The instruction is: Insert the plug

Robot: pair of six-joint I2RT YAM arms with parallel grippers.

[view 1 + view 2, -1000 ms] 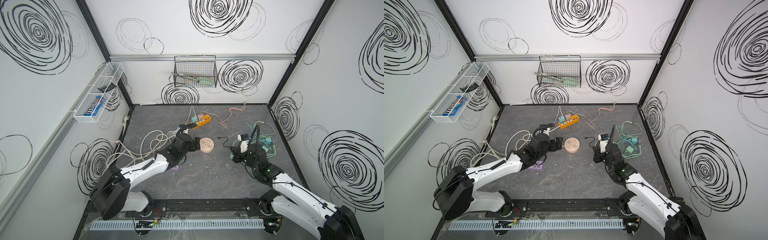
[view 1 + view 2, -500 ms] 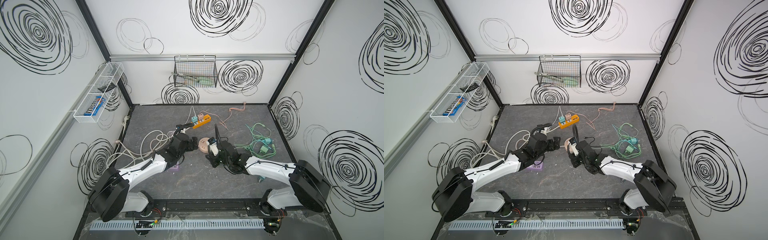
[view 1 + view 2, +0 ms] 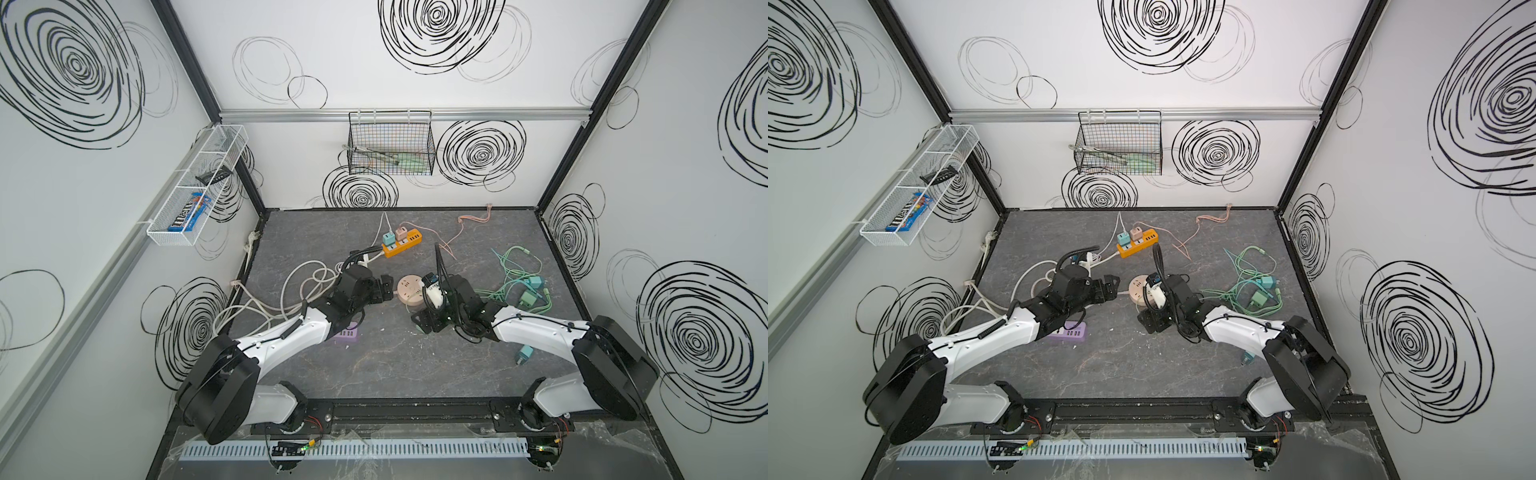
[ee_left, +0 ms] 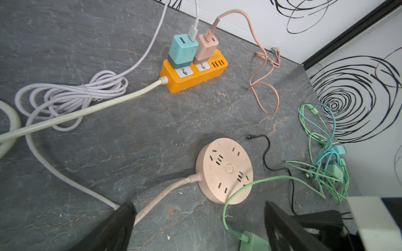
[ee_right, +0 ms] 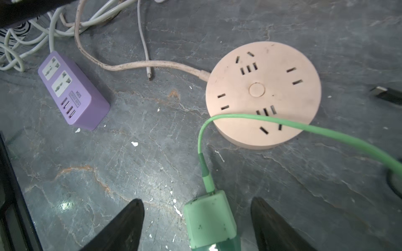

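I have the grey table (image 3: 395, 374) in both top views, with both arms reaching in toward its middle from the near edge. The round pink socket hub (image 5: 263, 93) lies flat there between the two tools, and none of its slots is filled. The purple power strip (image 5: 71, 93) sits to its left, partly under my left arm, and the orange strip (image 4: 193, 73) lies farther back with two chargers plugged in. My left gripper (image 4: 198, 204) hangs just short of the hub, fingers wide apart and empty. My right gripper (image 5: 196, 201) is also spread. The green plug (image 5: 210, 219) sits between its fingers with a gap on each side, so nothing is clamped. The plug is near the hub but not in it. Its green cable (image 5: 326, 132) arcs over the hub's near rim.
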